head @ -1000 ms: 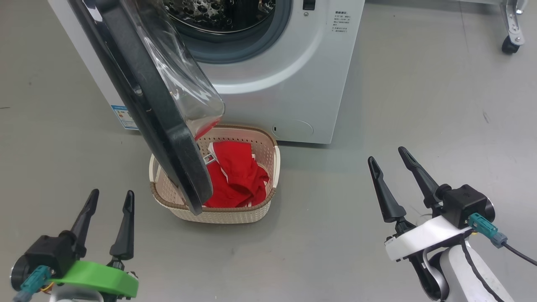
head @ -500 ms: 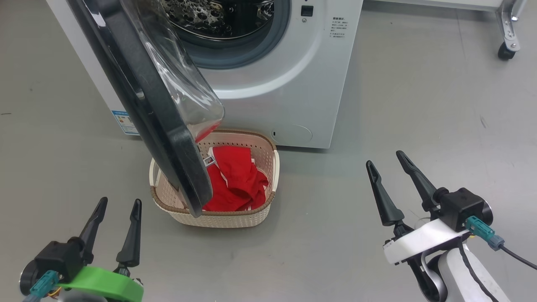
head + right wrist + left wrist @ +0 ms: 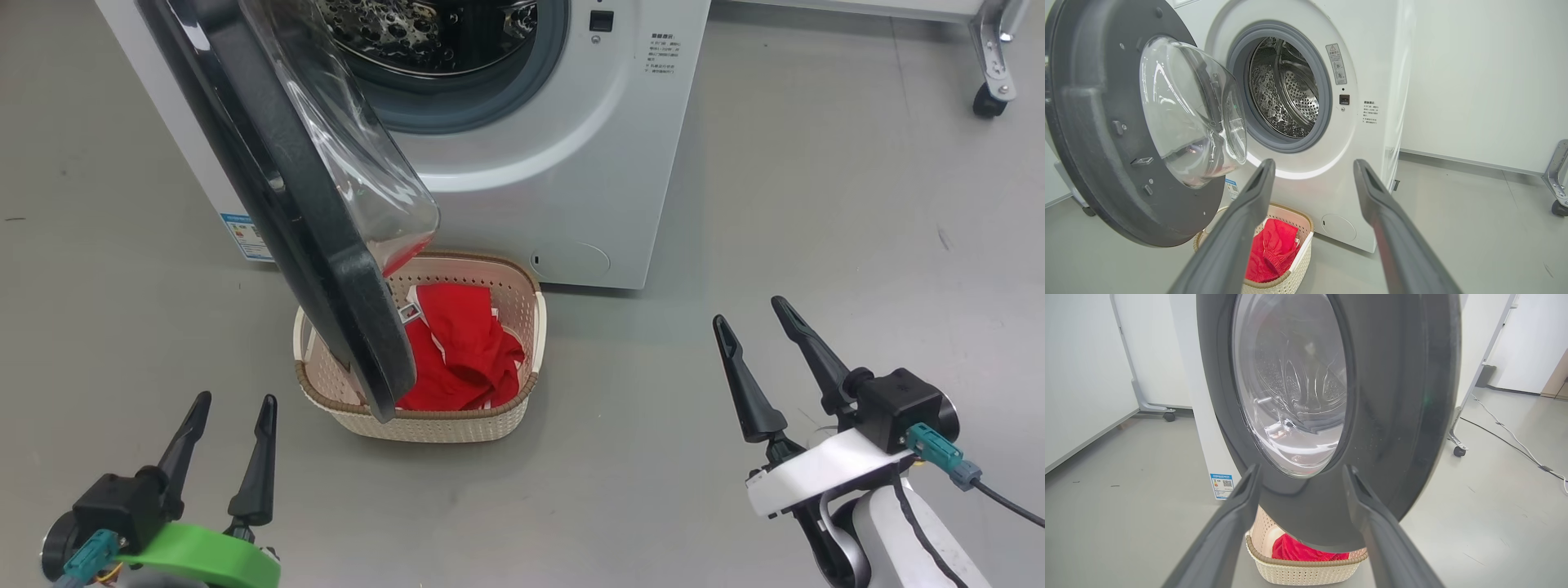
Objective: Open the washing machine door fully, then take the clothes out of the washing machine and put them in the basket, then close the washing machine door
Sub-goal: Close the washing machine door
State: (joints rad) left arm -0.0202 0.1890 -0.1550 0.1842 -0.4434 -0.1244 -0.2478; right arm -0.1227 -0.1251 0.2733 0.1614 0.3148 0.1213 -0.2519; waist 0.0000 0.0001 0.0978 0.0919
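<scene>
The white washing machine (image 3: 539, 163) (image 3: 1359, 183) stands ahead with its steel drum (image 3: 1286, 90) showing. The washing machine door (image 3: 302, 212) (image 3: 1396, 416) (image 3: 1098, 134) is swung out, its lower edge hanging over the basket (image 3: 433, 420) (image 3: 1306, 573) (image 3: 1290, 281) on the floor below the mouth. Red clothes (image 3: 465, 351) (image 3: 1298, 551) (image 3: 1269, 253) lie in the basket. My left gripper (image 3: 231, 406) (image 3: 1300, 473) is open at the lower left, short of the door's outer face. My right gripper (image 3: 749, 312) (image 3: 1312, 167) is open at the lower right, empty, apart from the machine.
Bare grey floor (image 3: 816, 212) spreads around the machine. A metal frame leg on a caster (image 3: 989, 98) (image 3: 1560, 206) stands at the far right. A cable (image 3: 1511, 437) trails over the floor, and white walls (image 3: 1486, 73) close the back.
The head view has shifted slightly, so the machine and basket sit a little lower. Both grippers stay open; the left one sits a bit lower and to the right in the picture.
</scene>
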